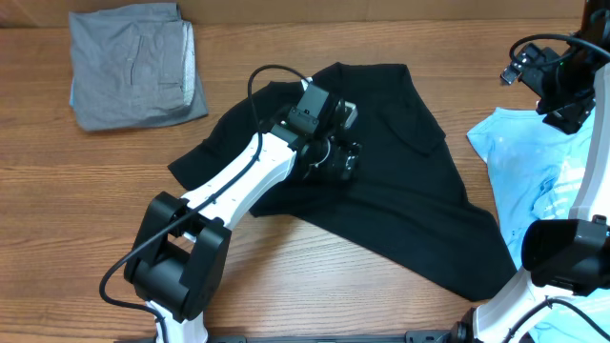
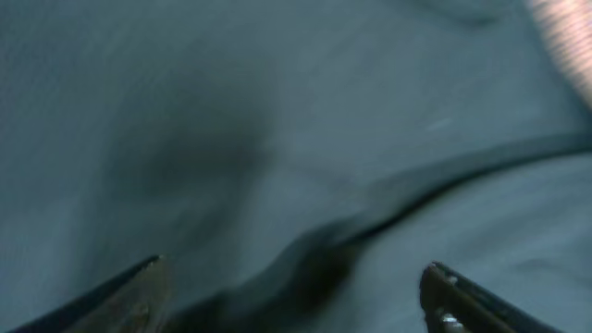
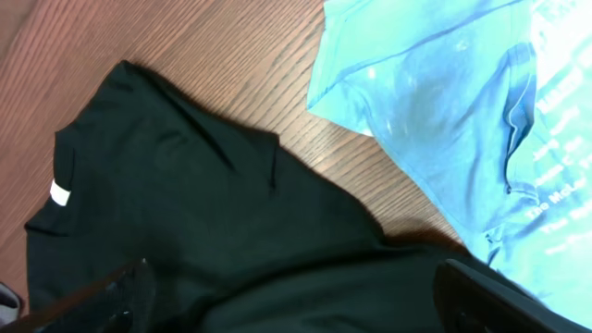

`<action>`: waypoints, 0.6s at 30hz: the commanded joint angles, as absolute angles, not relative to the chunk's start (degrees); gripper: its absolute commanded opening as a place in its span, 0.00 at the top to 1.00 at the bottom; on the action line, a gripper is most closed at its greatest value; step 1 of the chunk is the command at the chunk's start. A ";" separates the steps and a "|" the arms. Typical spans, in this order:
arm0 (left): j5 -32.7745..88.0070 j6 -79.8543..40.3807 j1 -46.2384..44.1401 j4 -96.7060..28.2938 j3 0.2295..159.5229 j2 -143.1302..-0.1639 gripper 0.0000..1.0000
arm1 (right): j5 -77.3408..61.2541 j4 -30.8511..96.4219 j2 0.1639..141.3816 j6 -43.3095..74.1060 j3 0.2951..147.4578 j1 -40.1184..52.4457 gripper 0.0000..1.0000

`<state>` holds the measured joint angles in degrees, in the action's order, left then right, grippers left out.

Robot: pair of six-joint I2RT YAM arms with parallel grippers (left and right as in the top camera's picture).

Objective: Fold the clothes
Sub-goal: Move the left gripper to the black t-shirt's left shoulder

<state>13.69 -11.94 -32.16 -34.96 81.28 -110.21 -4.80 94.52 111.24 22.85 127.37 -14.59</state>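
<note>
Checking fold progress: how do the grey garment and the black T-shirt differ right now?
The grey garment lies folded in a rough rectangle; the black T-shirt is spread out and rumpled. The grey one sits at the far left, the black one mid-table. Both lie on the table.

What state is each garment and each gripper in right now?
black T-shirt, spread out and rumpled, not folded
grey garment, folded
light-blue T-shirt, lying open, not folded
left gripper, open, low over a crease of the black T-shirt
right gripper, open, holding nothing
</note>
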 commanded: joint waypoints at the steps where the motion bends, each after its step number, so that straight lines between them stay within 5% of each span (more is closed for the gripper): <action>1: -0.40 -16.84 -30.50 -40.80 82.37 -110.24 0.00 | -6.59 93.84 111.26 22.50 126.30 -13.37 0.00; 18: 2.35 -14.98 -20.47 -56.73 79.61 -110.83 0.07 | -7.60 74.59 111.37 25.34 103.57 -2.74 0.00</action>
